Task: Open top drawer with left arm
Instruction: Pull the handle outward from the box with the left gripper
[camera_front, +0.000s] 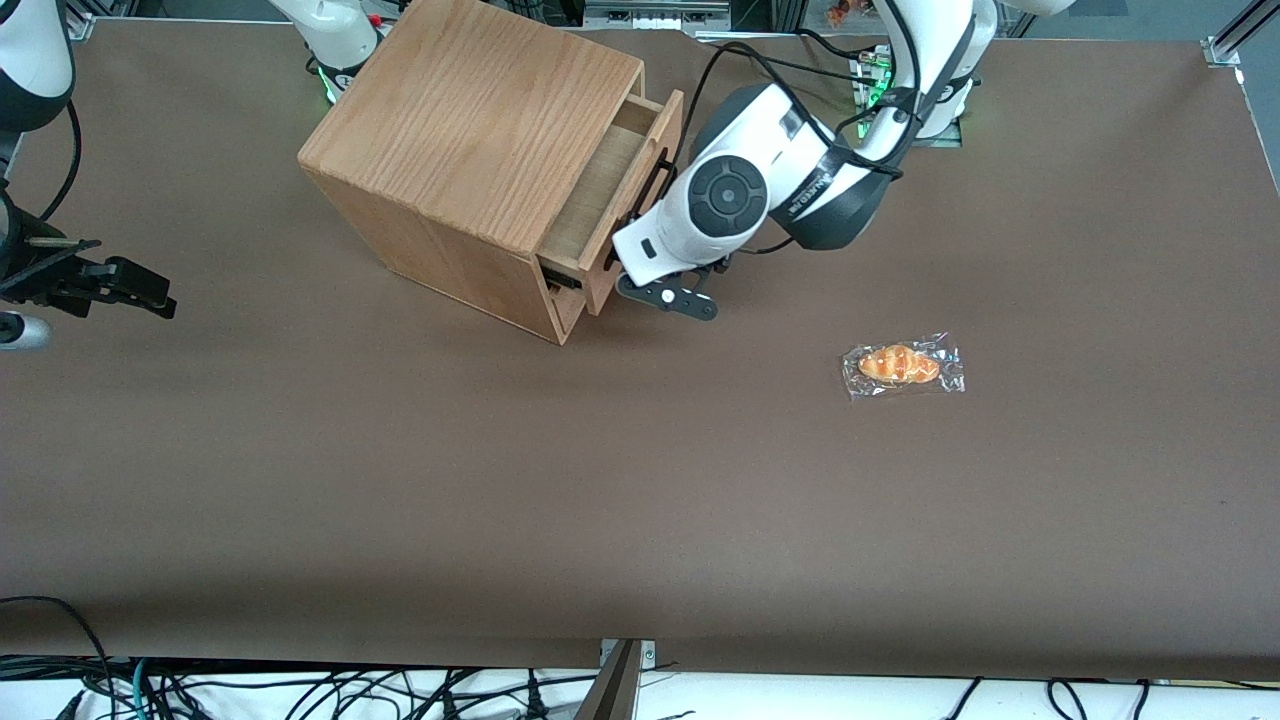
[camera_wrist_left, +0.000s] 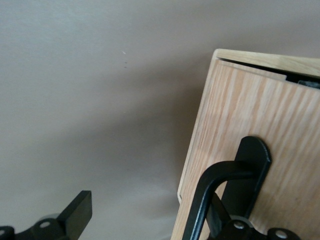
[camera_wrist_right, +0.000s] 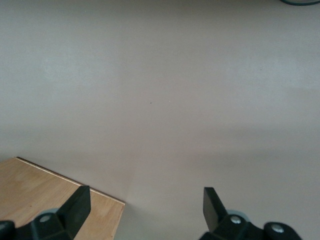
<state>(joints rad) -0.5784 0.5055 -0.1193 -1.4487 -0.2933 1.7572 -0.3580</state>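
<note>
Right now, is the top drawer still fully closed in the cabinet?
No, the top drawer sticks partway out of the cabinet, its inside showing, with the left gripper at its handle.

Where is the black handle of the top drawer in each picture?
Front view: the black handle sits on the front of the partly open top drawer, right against the left arm's hand.
Left wrist view: the handle curves across the drawer's oak front, one finger off to the side.
Right wrist view: not in it; only a wooden corner shows.
Shared landmark: the brown table.
</note>
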